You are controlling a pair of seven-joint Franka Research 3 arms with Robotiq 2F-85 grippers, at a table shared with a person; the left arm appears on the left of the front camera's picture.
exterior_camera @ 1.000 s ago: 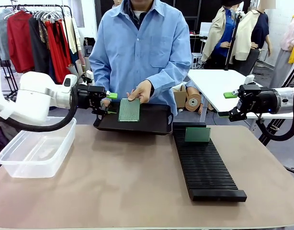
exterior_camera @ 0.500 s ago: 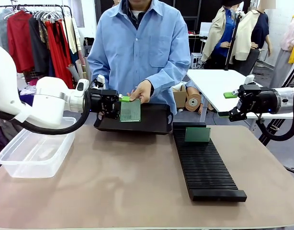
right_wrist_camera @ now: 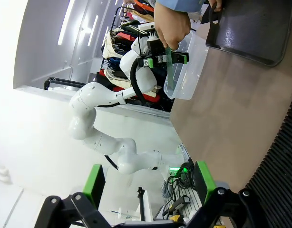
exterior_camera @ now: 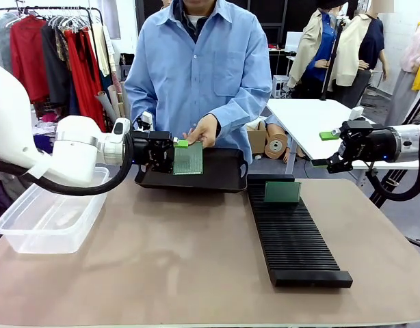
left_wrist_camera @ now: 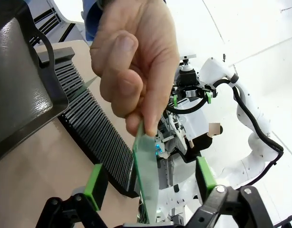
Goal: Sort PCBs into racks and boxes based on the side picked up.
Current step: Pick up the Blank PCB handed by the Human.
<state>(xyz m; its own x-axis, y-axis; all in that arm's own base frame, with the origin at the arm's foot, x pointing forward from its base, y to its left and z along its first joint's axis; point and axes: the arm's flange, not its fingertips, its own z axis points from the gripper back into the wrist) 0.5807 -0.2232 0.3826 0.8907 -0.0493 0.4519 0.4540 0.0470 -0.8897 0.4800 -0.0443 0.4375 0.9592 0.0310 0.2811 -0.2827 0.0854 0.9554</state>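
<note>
A board (left_wrist_camera: 145, 164) is held by a person's hand (left_wrist_camera: 136, 61); left claw (left_wrist_camera: 150, 179) is spread open around it. Right claw (right_wrist_camera: 149, 182), well apart, is open.

The PCB (left_wrist_camera: 145, 176) is covered at its top by the person's hand (left_wrist_camera: 136, 57) and cut off below; the box (exterior_camera: 32, 239) is partly hidden by the left arm (exterior_camera: 72, 147).

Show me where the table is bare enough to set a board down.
Bare: the wide table stretch between clear tub and rack, nearer than the black tray; also the strip right of the rack. Crowded: over the tray, where hand, PCB and left gripper meet.
</note>
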